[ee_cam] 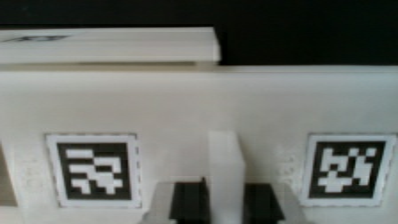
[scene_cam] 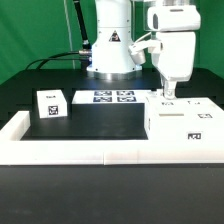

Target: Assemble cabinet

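Observation:
The cabinet's white open box (scene_cam: 185,122) lies at the exterior view's right, against the low border wall, with square tags on its top and front. My gripper (scene_cam: 168,96) points straight down onto its top. In the wrist view the box (ee_cam: 178,100) fills the picture with one tag on each side of a thin upright white rib (ee_cam: 226,165). My gripper (ee_cam: 228,200) has its dark fingers (ee_cam: 189,202) close together with the rib between them, shut on it. A small white tagged cabinet block (scene_cam: 50,104) stands apart at the exterior view's left.
The marker board (scene_cam: 113,97) lies flat at the back, in front of the arm's base (scene_cam: 110,55). The low white border wall (scene_cam: 90,150) runs along the front and up the left side. Another white part's edge (ee_cam: 107,45) shows beyond the box.

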{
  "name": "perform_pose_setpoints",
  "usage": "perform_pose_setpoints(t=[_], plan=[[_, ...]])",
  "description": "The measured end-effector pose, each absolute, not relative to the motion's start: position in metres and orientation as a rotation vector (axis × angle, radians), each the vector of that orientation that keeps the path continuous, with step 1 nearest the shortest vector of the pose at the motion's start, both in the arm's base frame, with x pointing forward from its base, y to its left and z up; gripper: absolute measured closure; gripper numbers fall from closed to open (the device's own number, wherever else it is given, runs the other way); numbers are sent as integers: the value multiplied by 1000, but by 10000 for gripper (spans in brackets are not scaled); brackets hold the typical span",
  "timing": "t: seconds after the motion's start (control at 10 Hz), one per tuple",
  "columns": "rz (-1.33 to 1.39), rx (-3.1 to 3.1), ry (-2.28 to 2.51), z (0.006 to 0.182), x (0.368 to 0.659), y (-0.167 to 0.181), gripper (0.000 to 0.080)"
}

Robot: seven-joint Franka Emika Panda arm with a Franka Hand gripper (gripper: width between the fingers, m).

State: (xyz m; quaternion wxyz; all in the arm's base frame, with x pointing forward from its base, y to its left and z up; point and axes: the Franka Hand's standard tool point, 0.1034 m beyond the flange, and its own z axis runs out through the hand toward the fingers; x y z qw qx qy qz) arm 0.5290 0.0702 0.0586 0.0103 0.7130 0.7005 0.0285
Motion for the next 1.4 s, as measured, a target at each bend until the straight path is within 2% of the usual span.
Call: perform_pose_setpoints(t=[0.3,0.8,1.1,1.4], plan=[[67,2141,2275,59,552,66,725],[69,2165,2252,59,554,66,725],[64,2168,2252,59,576,66,725],[41,2164,2270,58,578,65,725]])
